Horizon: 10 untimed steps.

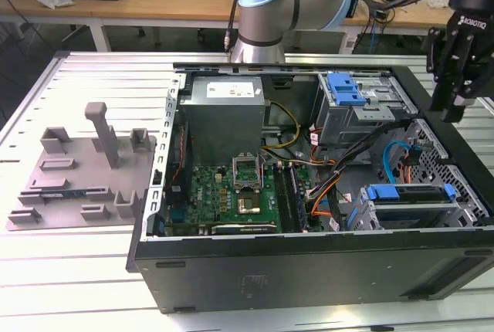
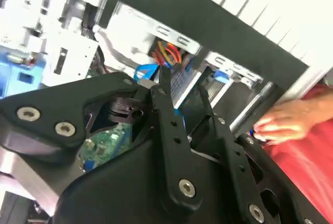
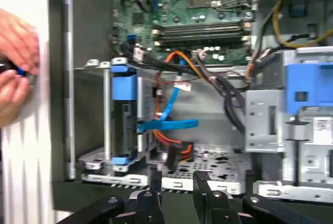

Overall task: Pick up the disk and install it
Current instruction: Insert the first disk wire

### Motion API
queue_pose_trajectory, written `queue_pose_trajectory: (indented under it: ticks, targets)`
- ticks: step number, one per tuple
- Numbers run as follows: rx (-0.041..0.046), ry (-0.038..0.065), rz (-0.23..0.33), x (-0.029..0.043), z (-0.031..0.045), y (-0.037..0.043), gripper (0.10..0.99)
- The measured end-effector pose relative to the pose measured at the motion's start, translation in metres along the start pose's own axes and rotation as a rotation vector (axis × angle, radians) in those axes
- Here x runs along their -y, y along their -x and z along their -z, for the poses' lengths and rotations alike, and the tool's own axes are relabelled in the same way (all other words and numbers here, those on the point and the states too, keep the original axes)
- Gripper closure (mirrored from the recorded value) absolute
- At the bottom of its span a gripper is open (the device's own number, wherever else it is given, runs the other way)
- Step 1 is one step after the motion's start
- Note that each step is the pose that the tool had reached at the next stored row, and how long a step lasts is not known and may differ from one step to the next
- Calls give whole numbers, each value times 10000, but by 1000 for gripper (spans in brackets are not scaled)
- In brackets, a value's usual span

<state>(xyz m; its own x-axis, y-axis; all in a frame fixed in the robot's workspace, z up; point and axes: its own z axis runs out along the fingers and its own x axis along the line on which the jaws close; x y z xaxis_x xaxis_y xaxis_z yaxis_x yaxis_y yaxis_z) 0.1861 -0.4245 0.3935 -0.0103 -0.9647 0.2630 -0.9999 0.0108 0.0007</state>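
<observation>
The end effector (image 1: 454, 104) hangs above the rim of the open computer case (image 1: 309, 270) on the exterior view's right. Its two black fingers (image 3: 156, 185) stand apart with nothing between them, as both wrist views show. Below it, inside the case, the disk (image 1: 407, 204) sits in the lower drive bay nearest that same wall, its blue frame showing along its upper edge. In the first wrist view the disk (image 3: 122, 122) stands on edge in the metal bay, with blue frame pieces at both ends. Just beside it a flat blue cable (image 3: 166, 125) and a bundle of orange wires (image 3: 179, 60) run toward the motherboard (image 1: 231, 185). A second drive cage farther back carries a bare blue clip (image 1: 345, 89), and the grey power supply box (image 1: 224, 112) sits next to it. Outside the case wall a person's hand (image 3: 15, 52) holds a small object, with a red sleeve (image 2: 307, 166) behind it in the second wrist view. On the exterior view's left a grey fixture plate (image 1: 77, 170) lies right beside the case.
</observation>
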Motion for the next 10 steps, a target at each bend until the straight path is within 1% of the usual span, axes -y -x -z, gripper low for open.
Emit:
queue_pose_trajectory:
  ticks: [1, 2, 3, 4, 5, 10]
  targets:
    - [-282, 48, 14, 5, 2, 11, 714]
    - [-543, 54, 14, 4, 6, 26, 714]
    - [-676, 56, 5, 4, 5, 32, 714]
    - [-727, 61, -30, 3, 1, 39, 714]
    - [-725, 64, -71, 3, -2, 43, 714]
    - [-726, 148, -539, 4, -3, 46, 714]
